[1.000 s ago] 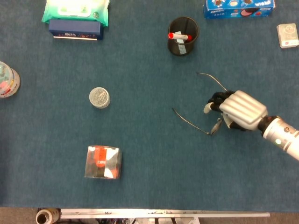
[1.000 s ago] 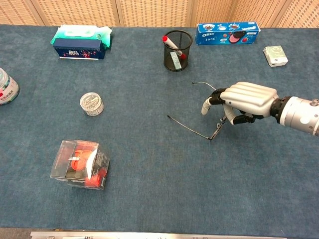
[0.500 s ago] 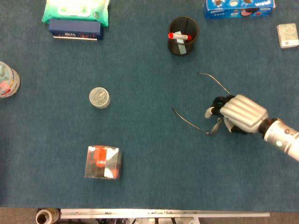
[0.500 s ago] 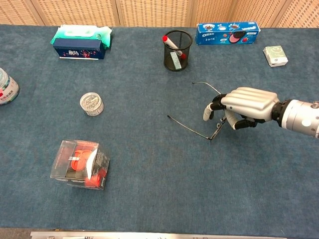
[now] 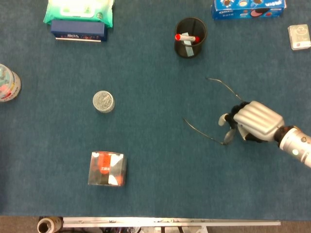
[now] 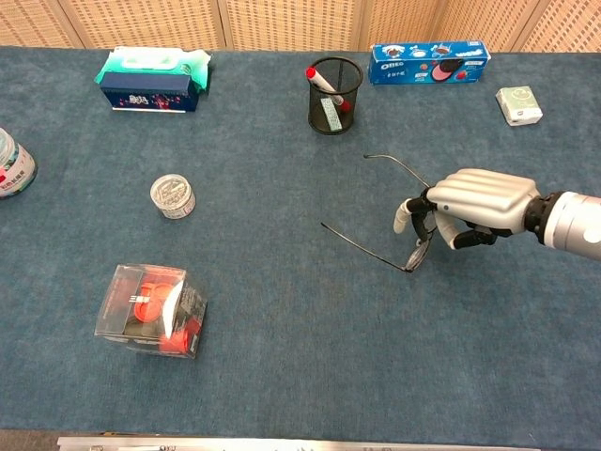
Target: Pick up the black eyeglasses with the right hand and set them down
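Sliding toward the robot's own right over the last second, the right hand has carried the black eyeglasses with it across the blue counter, and that is the clearest sign the frame is truly caught in the fingers and not merely brushed. Well off to the hand's left, from farthest to nearest, a jar sits at the counter's edge, then a tissue pack on a dark box, a clear box with red contents, and a round tin, none of which has shifted. Just left of the hand the two thin temple arms splay out over the felt, one reaching toward the mesh pen cup beyond it. The fingers are curled down over the front of the glasses, clamped on them, with a lens showing just below the fingertips. Whether the frame is lifted clear or dragging on the cloth cannot be told. The left hand shows in neither view. Lifting and setting down appear to remain.
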